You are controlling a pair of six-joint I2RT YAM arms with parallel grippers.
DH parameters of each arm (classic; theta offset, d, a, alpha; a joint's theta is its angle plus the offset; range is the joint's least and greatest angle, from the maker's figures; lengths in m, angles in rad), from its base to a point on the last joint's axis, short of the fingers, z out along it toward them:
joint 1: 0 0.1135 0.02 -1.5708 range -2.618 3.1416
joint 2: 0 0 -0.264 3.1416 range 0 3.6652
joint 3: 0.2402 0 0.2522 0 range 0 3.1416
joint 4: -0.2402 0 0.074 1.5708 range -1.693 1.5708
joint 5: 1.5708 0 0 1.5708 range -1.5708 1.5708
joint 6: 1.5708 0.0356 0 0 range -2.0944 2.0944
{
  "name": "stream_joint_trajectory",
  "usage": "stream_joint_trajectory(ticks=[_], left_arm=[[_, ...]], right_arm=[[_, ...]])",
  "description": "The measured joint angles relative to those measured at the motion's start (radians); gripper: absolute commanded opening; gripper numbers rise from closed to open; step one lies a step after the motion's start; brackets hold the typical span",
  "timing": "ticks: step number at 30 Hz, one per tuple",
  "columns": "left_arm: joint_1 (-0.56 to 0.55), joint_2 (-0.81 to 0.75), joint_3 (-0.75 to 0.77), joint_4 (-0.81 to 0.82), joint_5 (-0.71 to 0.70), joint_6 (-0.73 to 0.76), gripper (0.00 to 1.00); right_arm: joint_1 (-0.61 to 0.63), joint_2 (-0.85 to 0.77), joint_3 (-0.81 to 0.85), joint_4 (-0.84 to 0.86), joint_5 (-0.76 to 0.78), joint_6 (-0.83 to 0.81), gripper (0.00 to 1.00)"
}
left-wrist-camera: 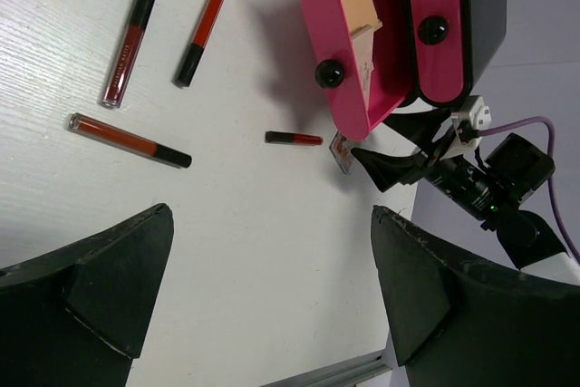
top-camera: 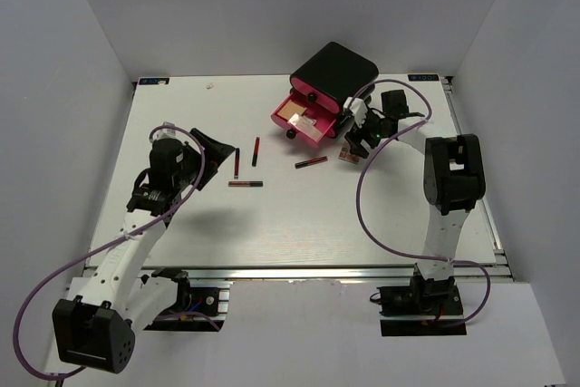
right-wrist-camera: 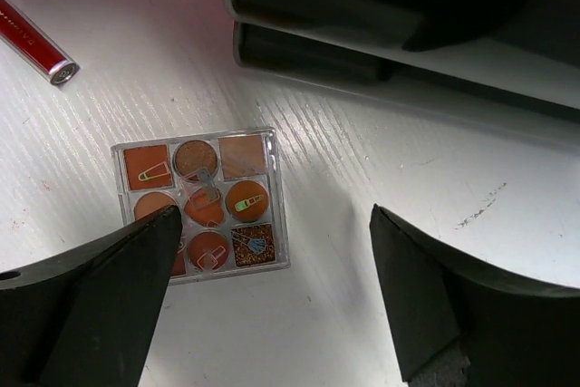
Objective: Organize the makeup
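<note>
Several thin red and dark makeup sticks lie on the white table: one (top-camera: 237, 163), a second (top-camera: 256, 150), a third (top-camera: 246, 184) and one apart (top-camera: 311, 162). They also show in the left wrist view: (left-wrist-camera: 130, 44), (left-wrist-camera: 200, 35), (left-wrist-camera: 130, 140), (left-wrist-camera: 293, 138). A flat square palette (right-wrist-camera: 201, 206) of orange-brown pans lies by the box, also in the top view (top-camera: 348, 156). My right gripper (right-wrist-camera: 274, 215) is open just above it, its left finger over the palette's corner. My left gripper (left-wrist-camera: 270, 215) is open and empty, near the sticks (top-camera: 213, 156).
A black box (top-camera: 331, 74) with pink drawers stands at the back. Its lower drawer (left-wrist-camera: 349, 88) is pulled out and holds beige items (left-wrist-camera: 361, 11). The box's black side (right-wrist-camera: 408, 15) is close above my right fingers. White walls enclose the table.
</note>
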Motion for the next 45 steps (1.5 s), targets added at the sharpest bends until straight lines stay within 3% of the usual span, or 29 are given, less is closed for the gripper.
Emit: stream_joint_trajectory(ticks=[24, 45], left_arm=[[0.0, 0.035, 0.0, -0.001, 0.0, 0.003, 0.98], [0.0, 0.039, 0.0, -0.003, 0.0, 0.003, 0.98]], right_arm=[[0.023, 0.016, 0.029, -0.084, -0.018, -0.071, 0.89], [0.029, -0.021, -0.026, -0.06, -0.02, -0.146, 0.89]])
